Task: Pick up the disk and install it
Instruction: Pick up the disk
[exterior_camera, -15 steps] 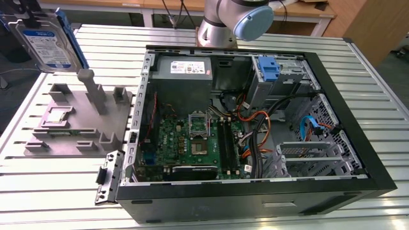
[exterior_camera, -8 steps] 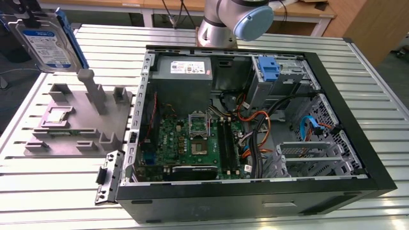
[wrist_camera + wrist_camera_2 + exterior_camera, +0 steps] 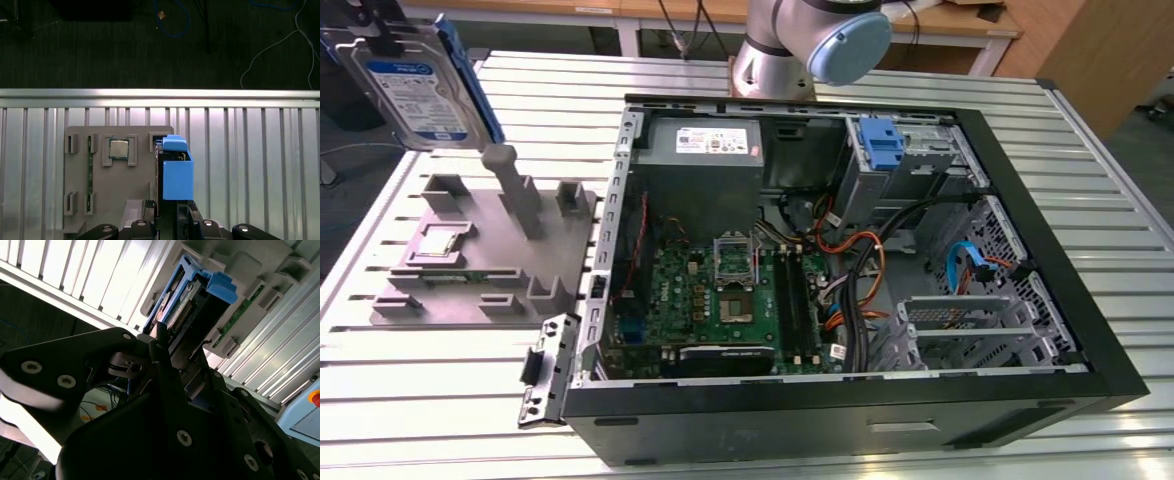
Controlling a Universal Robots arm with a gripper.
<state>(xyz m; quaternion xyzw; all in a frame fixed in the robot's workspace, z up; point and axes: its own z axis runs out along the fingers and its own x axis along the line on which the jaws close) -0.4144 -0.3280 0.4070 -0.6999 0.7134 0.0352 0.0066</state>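
The disk [image 3: 411,88], silver with a white-and-blue label and a bright blue bracket, hangs upright in the air above the far end of the grey fixture [image 3: 480,262], at the exterior view's left. My gripper [image 3: 380,25] grips its upper end and is shut on it. In the first wrist view the disk [image 3: 176,172] appears edge-on between my fingers [image 3: 150,206], over the fixture [image 3: 100,192]. The second wrist view has the disk [image 3: 192,297] reaching out from my gripper [image 3: 167,347] toward the fixture [image 3: 250,270].
The open computer case [image 3: 607,250] lies on the slatted metal table [image 3: 440,390], with a blue-handled drive bay [image 3: 883,145] and grey power supply [image 3: 707,145] at its far end. The fixture holds a processor chip [image 3: 118,148]. The arm's base [image 3: 801,45] stands behind the case.
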